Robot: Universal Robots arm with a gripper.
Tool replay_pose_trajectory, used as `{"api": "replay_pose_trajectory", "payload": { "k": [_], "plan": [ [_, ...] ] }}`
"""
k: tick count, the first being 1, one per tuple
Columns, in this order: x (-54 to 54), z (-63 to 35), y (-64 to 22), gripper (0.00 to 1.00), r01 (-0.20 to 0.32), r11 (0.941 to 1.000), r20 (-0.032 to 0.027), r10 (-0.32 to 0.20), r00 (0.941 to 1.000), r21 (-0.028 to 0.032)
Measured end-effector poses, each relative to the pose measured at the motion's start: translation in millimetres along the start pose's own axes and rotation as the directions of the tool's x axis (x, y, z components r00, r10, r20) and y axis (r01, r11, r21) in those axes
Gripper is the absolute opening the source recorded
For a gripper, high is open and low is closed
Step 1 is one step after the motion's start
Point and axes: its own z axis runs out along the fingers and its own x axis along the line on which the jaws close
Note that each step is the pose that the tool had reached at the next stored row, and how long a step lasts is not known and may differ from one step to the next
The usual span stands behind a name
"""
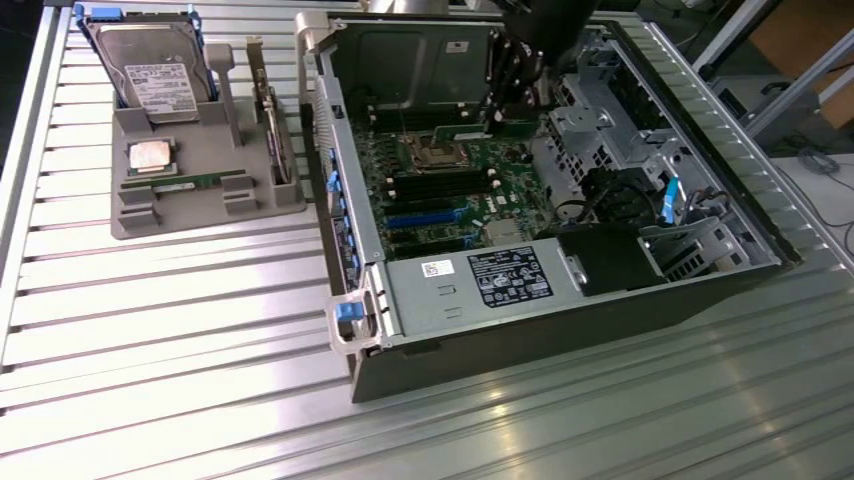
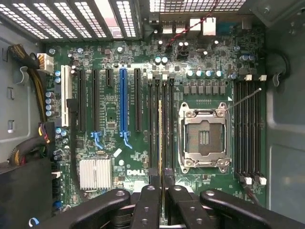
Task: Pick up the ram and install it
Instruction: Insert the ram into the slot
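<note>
**Wrist view.** Nearest my wrist camera, the gripper point(image 2: 161, 175) is clamped on the ram point(image 2: 160, 136). I see the ram edge-on and upright, over the black memory slots point(image 2: 170, 119) of the motherboard point(image 2: 114, 157). Whether it touches a slot I cannot tell. Just beyond the fingertips the board bears the white lettering "DELL" point(image 2: 135, 184), next to a finned silver heatsink point(image 2: 95, 172). Beside the slots lies the open processor socket point(image 2: 204, 138).

**Exterior view.** The power supply point(image 1: 467, 285) carries a black label and a white sticker whose print I cannot read. The grey tray point(image 1: 127, 225) beside the case point(image 1: 534, 340) holds a second ram stick point(image 1: 187, 183), the processor chip point(image 1: 150, 155) and the hard drive point(image 1: 160, 70), its white label illegible.
</note>
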Motion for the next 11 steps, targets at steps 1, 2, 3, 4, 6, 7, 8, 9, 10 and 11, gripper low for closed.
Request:
{"api": "replay_pose_trajectory", "payload": {
  "k": [1,2,3,4,6,7,8,9,10,11],
  "plan": [
    [0.1,1.5,0.9,0.13,-0.003,1.0000,-0.0037,0.003,1.0000,0.0000],
    [0.2,3.0,2.0,0.13,-0.005,1.0000,-0.0078,0.005,1.0000,0.0001],
    [0.7,4.4,3.6,0.13,-0.005,1.0000,-0.0108,0.005,0.9999,0.0001],
    [1.0,6.0,5.3,0.13,-0.006,1.0000,-0.0133,0.006,0.9999,0.0002],
    [2.0,9.5,9.6,0.13,-0.006,1.0000,-0.0170,0.006,0.9998,0.0003],
    [2.3,10.7,11.1,0.13,-0.006,1.0000,-0.0176,0.006,0.9998,0.0003],
    [3.3,13.3,13.6,0.13,-0.006,1.0000,-0.0182,0.006,0.9998,0.0002],
    [4.6,16.2,15.7,0.13,-0.006,1.0000,-0.0186,0.006,0.9998,0.0004],
    [5.3,18.7,16.7,0.13,-0.007,1.0000,-0.0190,0.007,0.9998,0.0004],
    [5.9,21.6,17.4,0.13,-0.007,1.0000,-0.0195,0.007,0.9998,0.0003]
  ]
}}
